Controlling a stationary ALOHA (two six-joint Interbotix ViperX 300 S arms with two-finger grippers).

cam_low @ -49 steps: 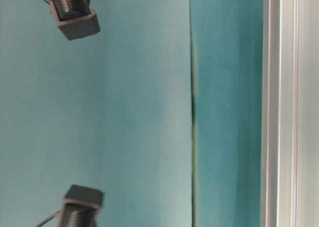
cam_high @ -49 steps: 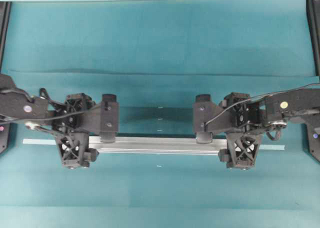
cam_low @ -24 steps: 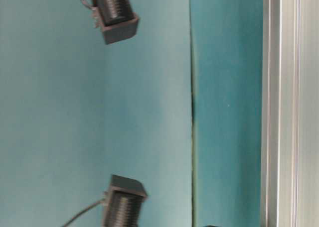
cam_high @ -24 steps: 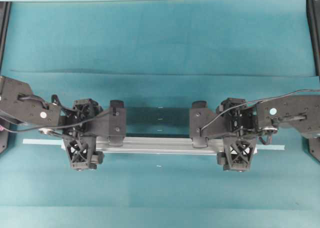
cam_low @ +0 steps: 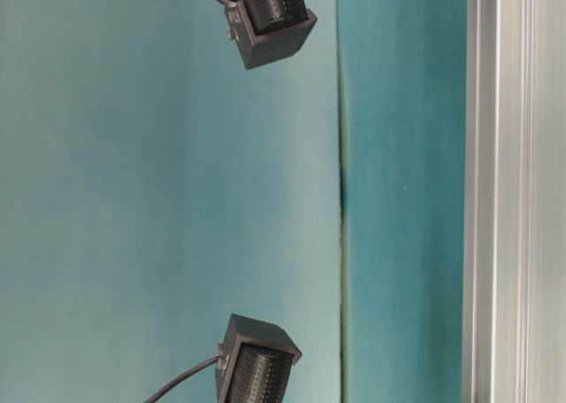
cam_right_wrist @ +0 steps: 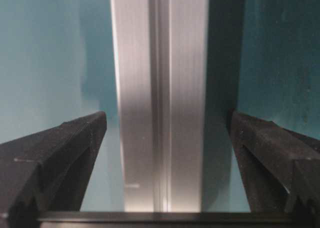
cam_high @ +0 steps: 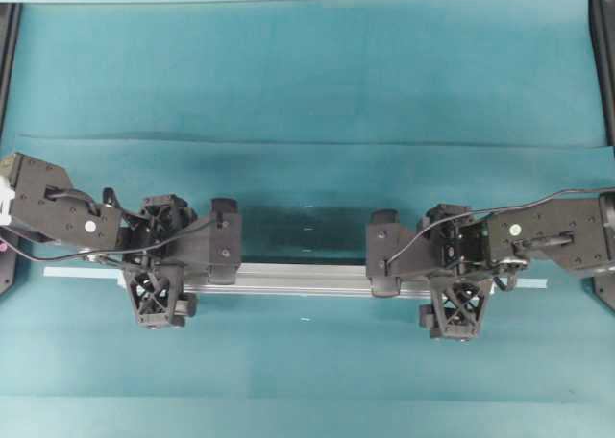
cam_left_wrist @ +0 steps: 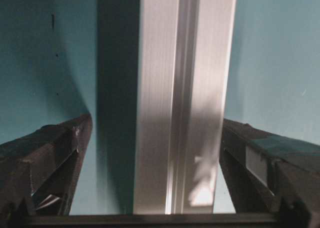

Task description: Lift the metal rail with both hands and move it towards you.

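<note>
Lowered further since half a second ago, both wrists now closer over the metal rail [cam_high: 303,278], with the wrist housings dropped nearer the table seam in the table-level view. Left gripper [cam_high: 157,299] straddling the rail's 9 o'clock end, right gripper [cam_high: 459,308] straddling its 3 o'clock end. Fingers [cam_left_wrist: 45,158] spread apart on the left wrist view, rail [cam_left_wrist: 182,98] running between, nearer the one at 3 o'clock. Same on the right wrist view: fingers [cam_right_wrist: 55,153] wide, rail [cam_right_wrist: 160,98] centred, touching neither. Lying flat across the teal table [cam_high: 307,73], along the pale-green tape strip [cam_high: 77,273].
</note>
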